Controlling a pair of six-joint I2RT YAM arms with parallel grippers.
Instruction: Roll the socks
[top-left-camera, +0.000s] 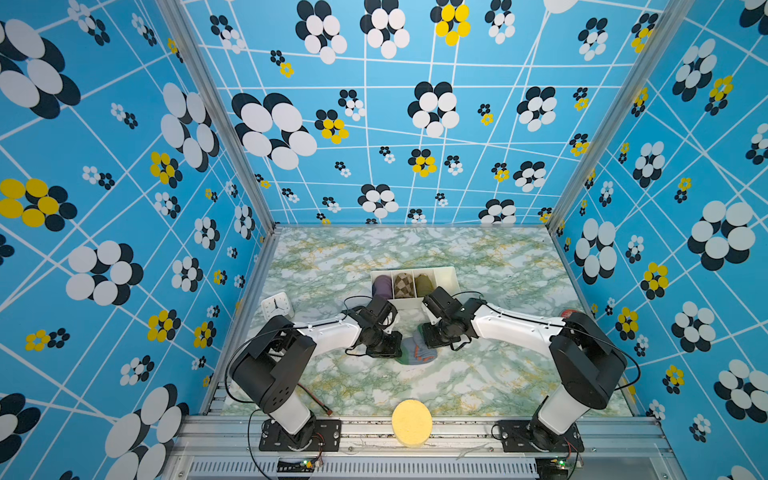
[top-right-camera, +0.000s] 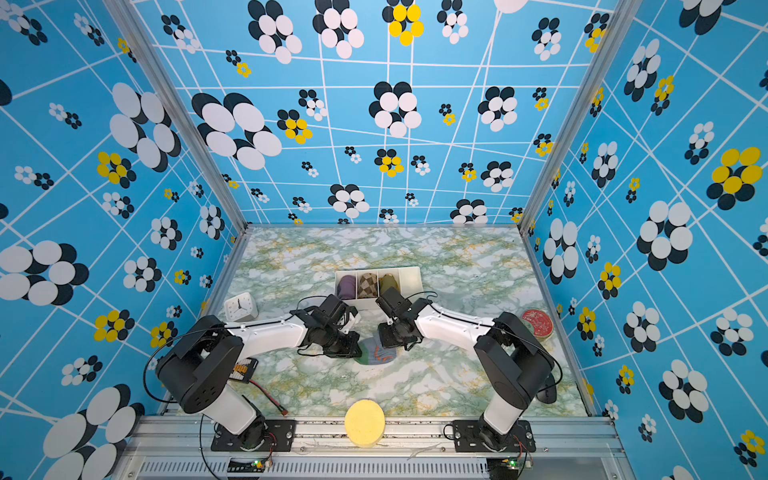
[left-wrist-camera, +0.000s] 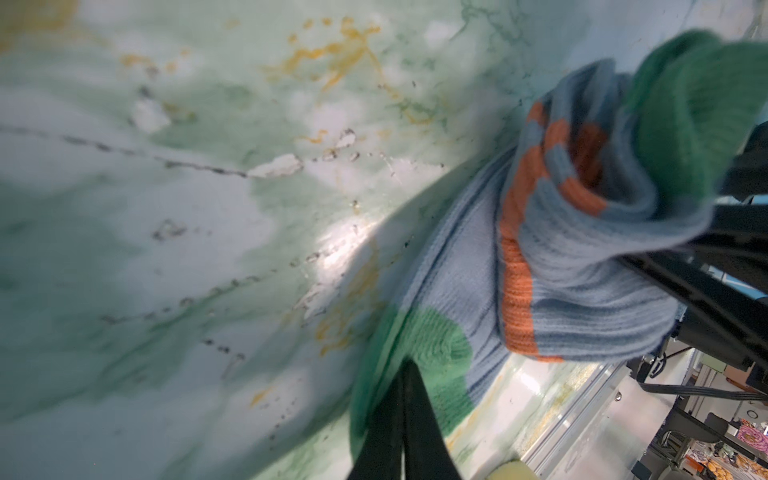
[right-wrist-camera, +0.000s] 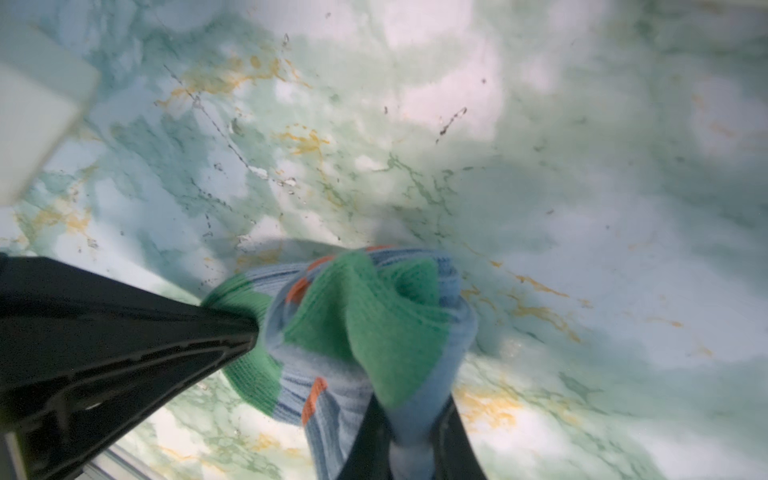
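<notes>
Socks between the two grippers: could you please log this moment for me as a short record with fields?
socks: grey-blue pair, bunched in a loose bundle on the table
left gripper: shut on a green part of the socks
right gripper: shut on the bundle
tray: white, behind the grippers, holds a purple roll, a checkered roll and an olive roll
rolling: not yet a tidy roll

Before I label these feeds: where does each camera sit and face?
Top views: above the arm bases, looking down at the table; left arm, right arm show.
Left wrist: behind the left gripper, looking past it at the socks.
Right wrist: behind the right gripper, looking past it at the socks.
Shared: socks everywhere; wrist views see both grippers.
</notes>
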